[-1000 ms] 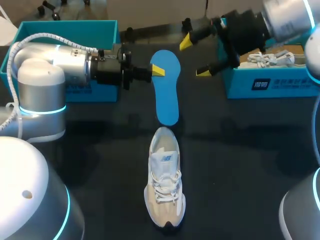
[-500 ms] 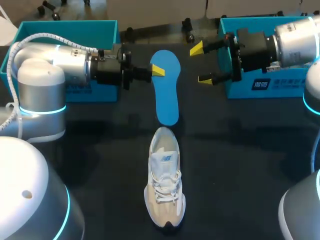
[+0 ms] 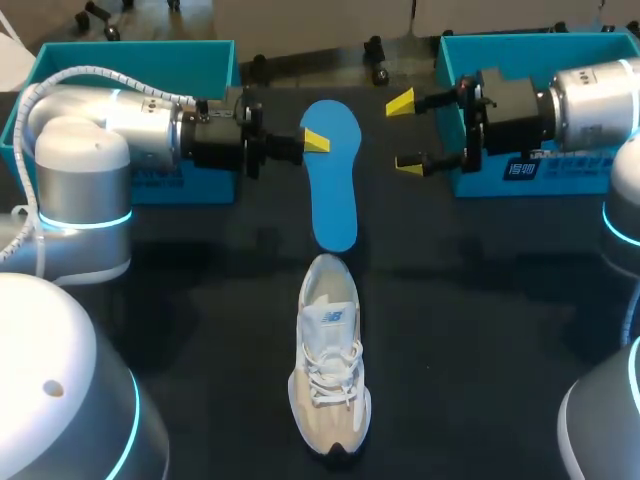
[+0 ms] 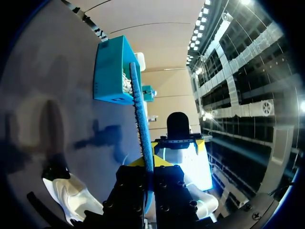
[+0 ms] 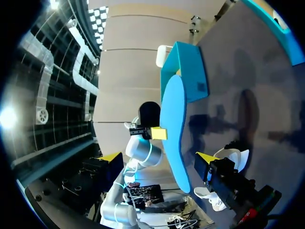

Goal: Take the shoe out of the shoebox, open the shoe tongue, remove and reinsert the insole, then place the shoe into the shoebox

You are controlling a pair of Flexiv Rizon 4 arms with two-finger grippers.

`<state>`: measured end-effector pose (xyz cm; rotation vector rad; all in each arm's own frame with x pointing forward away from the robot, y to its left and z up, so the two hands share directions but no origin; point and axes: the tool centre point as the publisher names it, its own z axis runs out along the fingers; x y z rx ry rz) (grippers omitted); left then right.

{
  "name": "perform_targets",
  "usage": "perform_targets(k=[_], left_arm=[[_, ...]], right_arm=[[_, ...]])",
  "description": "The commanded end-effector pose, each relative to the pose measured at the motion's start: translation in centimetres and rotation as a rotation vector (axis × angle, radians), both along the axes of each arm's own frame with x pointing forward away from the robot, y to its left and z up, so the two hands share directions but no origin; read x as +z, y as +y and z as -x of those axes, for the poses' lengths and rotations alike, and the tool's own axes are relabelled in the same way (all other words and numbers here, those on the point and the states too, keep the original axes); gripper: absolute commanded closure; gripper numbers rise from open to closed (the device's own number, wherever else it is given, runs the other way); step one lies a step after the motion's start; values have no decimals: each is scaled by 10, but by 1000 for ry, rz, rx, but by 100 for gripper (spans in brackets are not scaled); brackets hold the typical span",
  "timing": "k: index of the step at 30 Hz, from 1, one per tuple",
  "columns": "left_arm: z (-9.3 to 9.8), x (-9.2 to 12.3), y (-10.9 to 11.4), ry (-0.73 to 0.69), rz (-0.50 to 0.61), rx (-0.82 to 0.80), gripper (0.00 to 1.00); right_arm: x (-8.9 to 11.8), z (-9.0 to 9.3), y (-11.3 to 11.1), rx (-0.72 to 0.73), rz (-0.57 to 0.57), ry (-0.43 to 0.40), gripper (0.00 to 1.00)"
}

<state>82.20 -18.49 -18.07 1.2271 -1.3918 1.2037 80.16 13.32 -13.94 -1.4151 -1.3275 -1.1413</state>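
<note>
A blue insole [image 3: 333,180] hangs above the dark table, its toe end gripped by my left gripper [image 3: 315,140], which is shut on it. In the left wrist view the insole [image 4: 142,124] runs edge-on out from between the fingers [image 4: 145,188]. The white and beige shoe [image 3: 328,370] lies on the table below the insole's tip, tongue up. My right gripper [image 3: 403,132] stands open just right of the insole, apart from it. In the right wrist view the insole [image 5: 174,119] is ahead of the spread yellow tips [image 5: 205,157], with the shoe [image 5: 228,162] by the right-hand tip.
A teal shoebox [image 3: 130,60] stands at the back left behind my left arm. A second teal box [image 3: 530,170] stands at the back right under my right arm. Dark table surface lies open on both sides of the shoe.
My right gripper has swung down and level, from above the right box to facing the insole from the right, still open. The left arm and insole have not moved.
</note>
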Motion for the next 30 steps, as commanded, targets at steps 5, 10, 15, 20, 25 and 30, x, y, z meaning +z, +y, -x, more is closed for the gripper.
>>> perform_targets(k=[5,10,15,20,25,30], left_arm=[[-5,4,3,-190,21,12,100],[-4,9,6,-454,45,-33,100],[2,11,17,-723,67,-66,100],[3,13,23,-933,86,-81,100],[7,21,21,-1213,41,-52,100],[22,27,20,-1482,11,-70,100]], right_arm=[[1,-1,1,-1,3,1,0],[1,-1,1,-1,3,1,0],[1,-1,1,-1,3,1,0],[1,-1,1,-1,3,1,0],[1,-1,1,-1,3,1,0],[1,-1,1,-1,3,1,0]])
